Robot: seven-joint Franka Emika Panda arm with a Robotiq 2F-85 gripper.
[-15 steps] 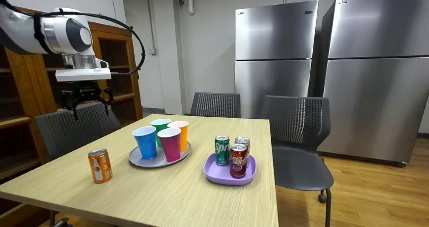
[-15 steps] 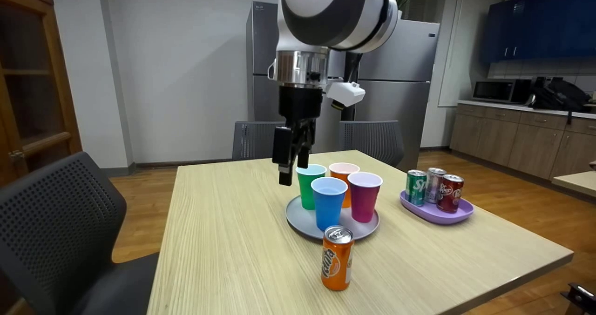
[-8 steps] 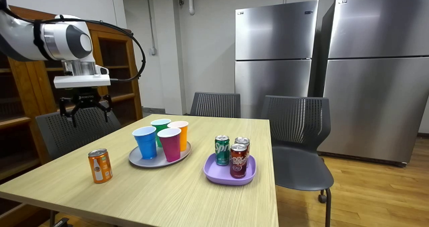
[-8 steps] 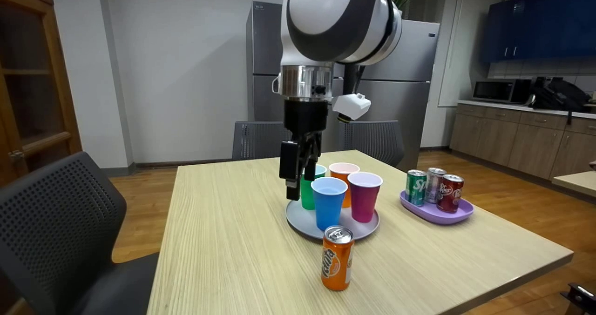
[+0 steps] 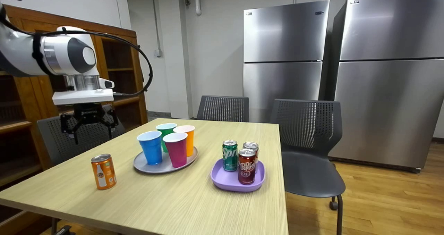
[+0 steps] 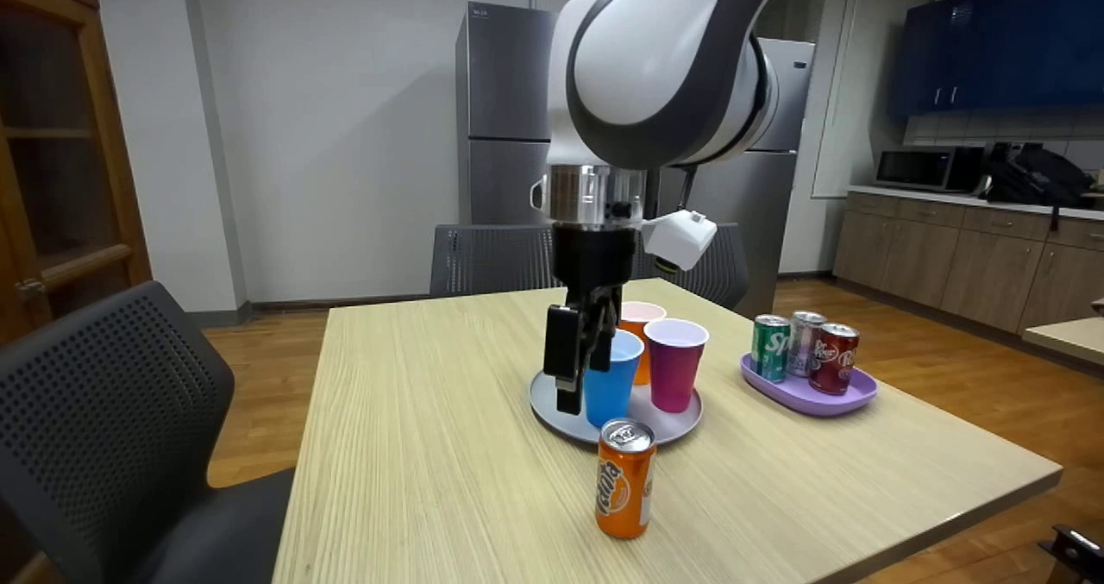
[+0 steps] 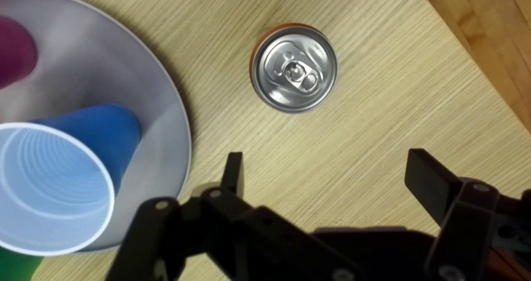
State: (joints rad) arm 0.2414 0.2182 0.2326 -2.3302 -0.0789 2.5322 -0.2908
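Observation:
My gripper (image 5: 93, 137) is open and empty above the table, its fingers wide apart in the wrist view (image 7: 325, 164). An orange soda can (image 5: 103, 172) stands upright on the table, apart from the gripper; its silver top shows in the wrist view (image 7: 295, 69), beyond the fingertips. In an exterior view the gripper (image 6: 585, 386) hangs beside a blue cup (image 6: 611, 394) and hides the green cup. The blue cup stands on a grey round plate (image 7: 161, 148) with a magenta cup (image 5: 176, 151), an orange cup (image 5: 189, 143) and a green cup (image 5: 165, 129).
A purple tray (image 5: 230, 185) holds a green Sprite can (image 5: 230, 155), a Dr Pepper can (image 5: 246, 169) and a silver-topped can (image 5: 251, 145). Grey chairs (image 5: 305, 141) stand around the table (image 5: 156, 203). A wooden cabinet (image 5: 125, 89) stands behind the arm.
The arm and gripper have moved down, and in an exterior view also rightward, nearer the orange can. The gripper has stayed open. The cans, cups, plate and tray have not moved.

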